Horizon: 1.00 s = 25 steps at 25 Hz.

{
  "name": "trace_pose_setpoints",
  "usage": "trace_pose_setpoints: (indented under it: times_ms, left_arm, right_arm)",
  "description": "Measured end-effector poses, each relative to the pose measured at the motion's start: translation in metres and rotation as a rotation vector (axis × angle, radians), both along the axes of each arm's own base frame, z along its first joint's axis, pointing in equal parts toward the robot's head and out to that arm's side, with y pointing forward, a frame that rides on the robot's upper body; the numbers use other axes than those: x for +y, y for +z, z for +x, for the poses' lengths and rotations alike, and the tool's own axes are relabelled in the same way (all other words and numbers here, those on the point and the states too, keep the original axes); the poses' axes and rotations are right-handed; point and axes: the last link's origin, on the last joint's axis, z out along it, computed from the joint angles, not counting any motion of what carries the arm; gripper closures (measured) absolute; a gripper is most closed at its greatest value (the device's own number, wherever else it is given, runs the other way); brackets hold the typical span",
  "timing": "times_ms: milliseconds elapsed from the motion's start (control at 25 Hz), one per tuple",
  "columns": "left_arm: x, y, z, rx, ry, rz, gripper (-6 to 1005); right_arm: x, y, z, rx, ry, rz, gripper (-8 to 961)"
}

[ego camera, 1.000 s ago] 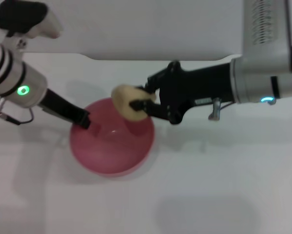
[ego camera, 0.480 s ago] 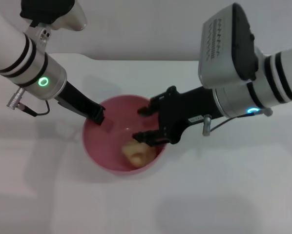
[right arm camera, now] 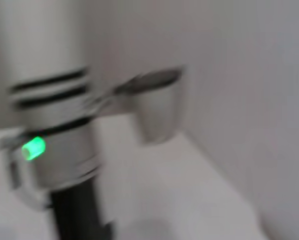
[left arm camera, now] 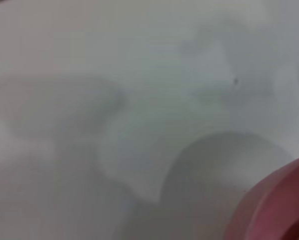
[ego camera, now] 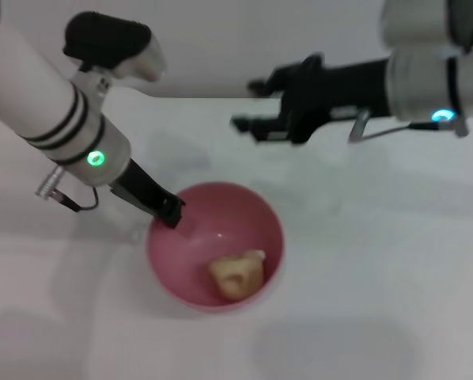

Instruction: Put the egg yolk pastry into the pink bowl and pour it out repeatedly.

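Note:
The pink bowl [ego camera: 221, 229] stands on the white table in the head view, a little left of centre. The egg yolk pastry [ego camera: 237, 274], a pale beige lump, lies inside it near its front wall. My left gripper [ego camera: 171, 212] is shut on the bowl's back-left rim. A strip of the bowl's rim shows in the left wrist view [left arm camera: 277, 210]. My right gripper [ego camera: 248, 112] is open and empty, raised well above and behind the bowl. The right wrist view shows only the left arm [right arm camera: 54, 145].
The white table [ego camera: 379, 277] spreads around the bowl, with a pale wall behind it. The left arm [ego camera: 62, 127] slants in from the upper left and the right arm [ego camera: 395, 87] reaches in from the upper right.
My right gripper let the pastry go into the bowl, opened, and drew back up and away. The bowl, held by my left gripper, shifted toward the front right.

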Motion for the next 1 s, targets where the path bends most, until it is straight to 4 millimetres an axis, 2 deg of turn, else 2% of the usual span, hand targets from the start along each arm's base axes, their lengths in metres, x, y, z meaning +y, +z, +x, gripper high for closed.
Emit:
trace_pose_setpoints:
  times_ms: [200,520,600,840,1000]
  left_arm:
    - [-0.007,-0.016,0.004,0.039,-0.029,-0.039,989]
    - [-0.002,-0.014,0.008,0.031,-0.052,-0.022,965]
    - [0.001,-0.010,0.008,0.021,-0.052,-0.006,746]
    - [0.018,0.012,0.004,-0.072,-0.056,0.098,542]
    - [0.027,0.036,-0.001,-0.265,-0.044,0.198,341]
  right_arm:
    - [0.010,0.017,0.022,0.058,-0.089,0.081,418]
    - [0.011,0.014,0.036,0.054,-0.125,0.092,418]
    - [0.013,0.014,0.041,0.053,-0.136,0.105,418]
    - [0.020,0.012,0.059,0.078,-0.216,0.158,418]
    - [0.022,0.014,0.071,0.155,-0.287,0.188,418]
